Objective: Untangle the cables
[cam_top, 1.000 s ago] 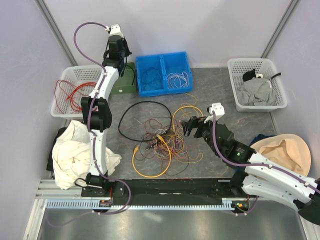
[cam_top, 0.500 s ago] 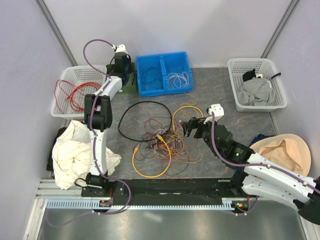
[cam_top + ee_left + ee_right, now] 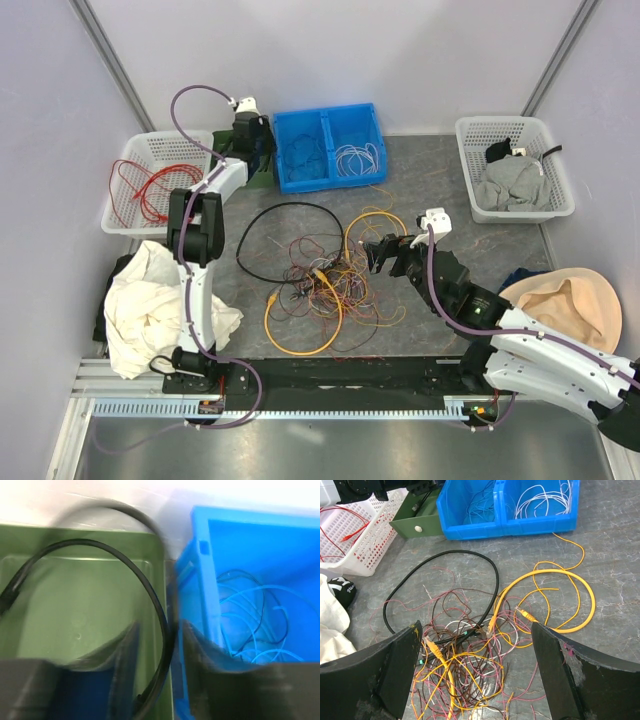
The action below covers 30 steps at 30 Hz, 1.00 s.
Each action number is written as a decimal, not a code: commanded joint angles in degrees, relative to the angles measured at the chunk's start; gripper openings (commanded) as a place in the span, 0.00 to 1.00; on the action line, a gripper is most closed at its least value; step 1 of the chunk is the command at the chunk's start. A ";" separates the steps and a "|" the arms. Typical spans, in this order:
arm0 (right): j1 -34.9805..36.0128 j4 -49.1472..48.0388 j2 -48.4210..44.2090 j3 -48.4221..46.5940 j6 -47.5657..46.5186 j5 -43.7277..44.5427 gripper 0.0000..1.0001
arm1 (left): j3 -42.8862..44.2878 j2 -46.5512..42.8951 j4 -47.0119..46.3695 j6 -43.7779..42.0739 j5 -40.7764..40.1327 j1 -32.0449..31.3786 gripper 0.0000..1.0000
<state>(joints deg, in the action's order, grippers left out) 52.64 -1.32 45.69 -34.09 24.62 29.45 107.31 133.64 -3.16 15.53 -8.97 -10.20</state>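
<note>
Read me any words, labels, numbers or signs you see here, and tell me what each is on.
None can be read.
White marks on a black item by the white cloth: partly hidden, unreadable.
Orange stickers on the rail: too small.

Bright, even light falls from above on the table (image 3: 430, 185). Shadows are faint and soft, and the top view is sharp from the near edge to the far corners.

The left wrist view is heavily smeared. The black wire (image 3: 150, 587) carries a grey ghost above it. The rims of the green tray (image 3: 85, 615) and the blue bin (image 3: 202, 575) are soft. The left fingers (image 3: 205, 655) are dark blurs, and the top strip is blown out to white.

The right wrist view is crisp on the cables (image 3: 470, 650), each with a thin shadow. The right fingers (image 3: 375, 675) sit dark and slightly soft in the lower corners.
</note>
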 commanded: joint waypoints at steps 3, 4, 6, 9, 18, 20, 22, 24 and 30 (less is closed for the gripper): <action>0.00 -1.84 0.01 0.16 -0.28 -0.01 0.97 | 1.51 -7.69 0.08 1.00 -2.98 0.09 1.00; 0.09 -1.93 0.10 0.07 -0.28 -0.18 0.97 | 1.15 -9.79 0.17 0.65 -3.42 0.09 1.00; 0.00 -2.02 -0.08 0.25 -0.19 -0.27 0.98 | 0.01 -11.82 0.26 0.12 -5.00 0.09 1.00; 0.00 -2.02 -0.69 0.34 0.07 -0.80 0.98 | -1.48 -16.65 0.87 -0.15 -7.81 0.09 1.00; 0.09 -2.46 -1.66 0.69 0.16 -1.68 0.97 | -4.73 -33.41 18.18 8.46 -9.57 -2.63 1.00; -0.08 -2.11 -2.01 0.34 -0.01 -1.50 0.97 | -9.62 -36.77 21.24 9.60 -9.66 -6.30 1.00; -0.08 -1.76 -2.97 0.42 -0.10 -0.98 0.97 | -13.60 -41.87 22.92 10.66 -8.53 -9.74 1.00; 0.00 -1.32 -4.46 0.68 -0.10 -0.80 0.98 | -19.22 -44.95 26.17 13.45 -7.55 -15.10 1.00; 0.00 -0.88 -6.75 1.57 0.34 -0.10 0.97 | -33.29 -56.64 28.99 18.83 -8.87 -29.43 1.00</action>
<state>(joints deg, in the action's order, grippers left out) 52.64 -2.07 40.16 -33.04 24.69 28.42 80.38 82.81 20.45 28.36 -17.52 -33.95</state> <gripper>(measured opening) 0.976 0.993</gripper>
